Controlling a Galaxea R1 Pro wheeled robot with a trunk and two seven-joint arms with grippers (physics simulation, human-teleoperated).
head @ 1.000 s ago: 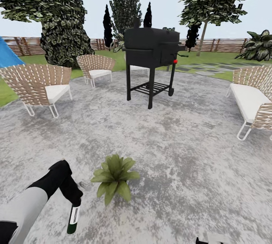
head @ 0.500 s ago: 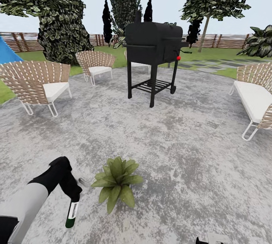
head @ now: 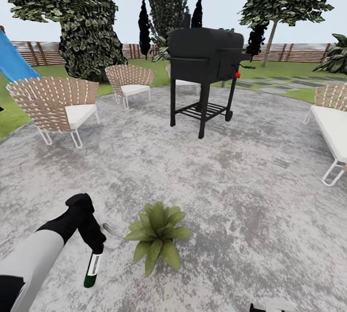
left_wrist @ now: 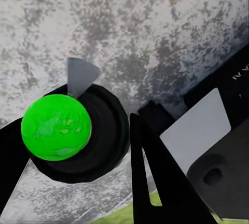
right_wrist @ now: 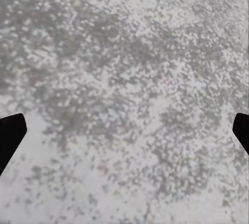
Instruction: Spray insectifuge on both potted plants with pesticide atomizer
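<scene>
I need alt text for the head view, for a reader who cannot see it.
The left claw holds a dark green spray bottle beside a small leafy potted plant on a grey patio. Behind stand a black grill, woven chairs, trees and a fence.

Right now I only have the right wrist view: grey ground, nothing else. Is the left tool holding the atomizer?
Observer: Yes. The left tool is shut on the atomizer, with the bottle hanging below it over the patio.
Operator: Any plant nearby?
Observer: One potted plant sits on the patio just beside the atomizer, on its right in the head view, not touching it.
Operator: What's beyond it?
Observer: A black grill stands farther back on the patio.
</scene>
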